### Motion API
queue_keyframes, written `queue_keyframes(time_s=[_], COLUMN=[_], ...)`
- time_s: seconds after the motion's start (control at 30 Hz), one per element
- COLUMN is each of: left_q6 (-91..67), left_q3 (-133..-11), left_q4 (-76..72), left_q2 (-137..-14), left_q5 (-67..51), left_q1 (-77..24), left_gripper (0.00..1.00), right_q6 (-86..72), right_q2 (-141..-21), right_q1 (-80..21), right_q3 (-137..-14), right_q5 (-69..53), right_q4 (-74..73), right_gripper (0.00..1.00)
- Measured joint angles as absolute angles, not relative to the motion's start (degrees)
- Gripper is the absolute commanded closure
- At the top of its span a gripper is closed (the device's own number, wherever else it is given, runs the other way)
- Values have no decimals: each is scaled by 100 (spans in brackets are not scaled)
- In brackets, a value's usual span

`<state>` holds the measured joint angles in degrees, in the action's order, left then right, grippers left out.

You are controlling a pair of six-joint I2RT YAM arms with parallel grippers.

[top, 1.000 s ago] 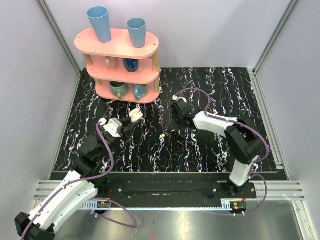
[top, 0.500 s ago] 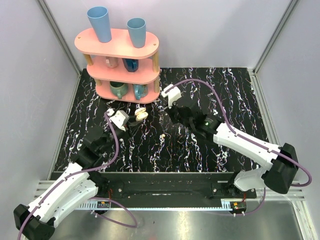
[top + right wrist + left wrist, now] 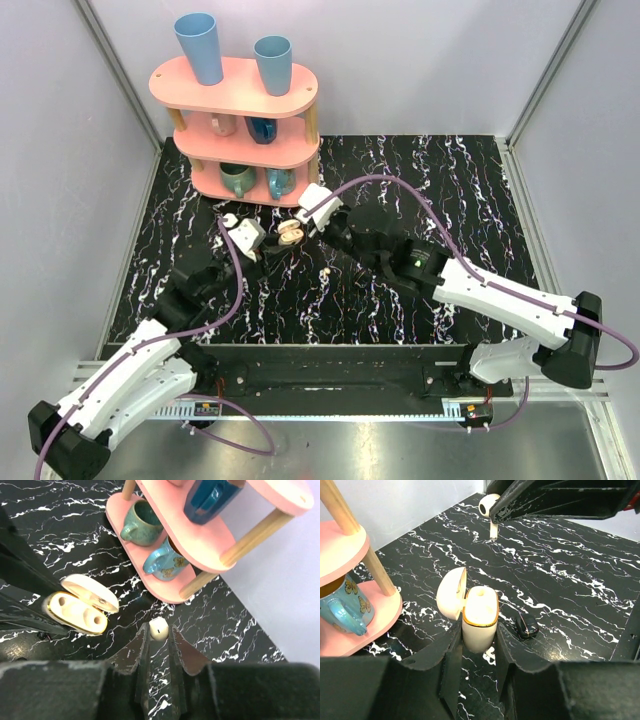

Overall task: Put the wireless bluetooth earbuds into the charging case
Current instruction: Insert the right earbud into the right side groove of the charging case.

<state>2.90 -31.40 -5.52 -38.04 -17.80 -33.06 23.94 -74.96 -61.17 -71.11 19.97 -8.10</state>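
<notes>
The cream charging case (image 3: 480,612) stands upright with its lid (image 3: 451,594) hinged open, and my left gripper (image 3: 479,630) is shut on its body. In the top view the case (image 3: 289,233) is just in front of the pink shelf. My right gripper (image 3: 159,632) is shut on one earbud (image 3: 159,628), whose tip pokes out between the fingertips. It hangs above and to the right of the open case (image 3: 75,611). The left wrist view shows that same earbud (image 3: 490,506) beyond the case. A second earbud (image 3: 328,272) lies on the black marble mat.
A pink three-tier shelf (image 3: 240,150) with blue cups on top and mugs (image 3: 142,522) inside stands right behind both grippers. A small black object (image 3: 526,625) lies on the mat beside the case. White walls enclose the mat.
My right arm has stretched out to the left, bringing the held earbud up to the case. My left gripper has carried the case a little to the right.
</notes>
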Motion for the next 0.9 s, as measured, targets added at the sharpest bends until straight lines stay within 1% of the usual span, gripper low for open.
queue_keyframes(time_s=[0.23,0.9], left_q6=[290,176], left_q3=[-3153,-3192], left_q4=[-548,-523], left_q2=[-3909,-3844], left_q5=[-1828,-1828], left_q1=[-3306,-3306], left_gripper=[100,100], right_q6=[2915,3345], right_q2=[-7496,-7564], right_q1=[-6383,-6639], right_q3=[-7072,-6818], right_q5=[1984,1693], right_q4=[-513,-379], right_gripper=[84,87])
